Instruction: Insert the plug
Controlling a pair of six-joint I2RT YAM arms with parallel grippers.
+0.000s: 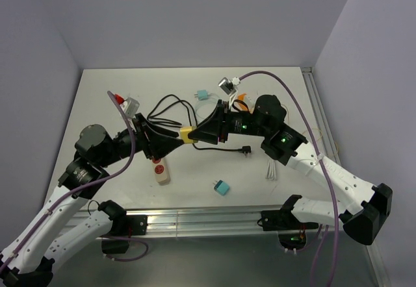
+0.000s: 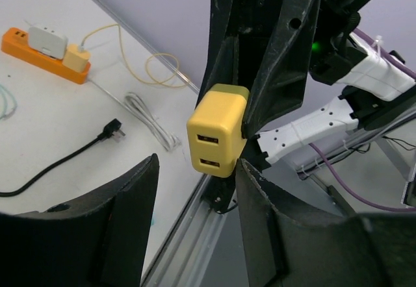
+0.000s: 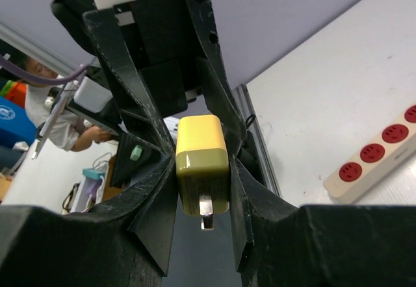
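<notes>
The plug (image 1: 187,134) is a yellow block-shaped charger held in mid-air above the middle of the table. My right gripper (image 1: 199,133) is shut on its sides; in the right wrist view its metal prongs point toward the camera from the plug (image 3: 203,163), between the tips of the right gripper (image 3: 203,173). The left gripper (image 1: 173,140) faces it from the left. In the left wrist view the plug (image 2: 218,131), two USB slots showing, sits just past the tips of the left gripper (image 2: 197,163). These jaws stand apart: the right one is at the plug's edge, the left one is clear of it.
A white power strip (image 1: 160,170) with red sockets, also in the right wrist view (image 3: 377,157), lies below the left gripper. An orange strip (image 2: 45,53) carries adapters at the back. A black cable plug (image 1: 246,149), a white cable (image 1: 272,169) and a teal adapter (image 1: 222,187) lie around.
</notes>
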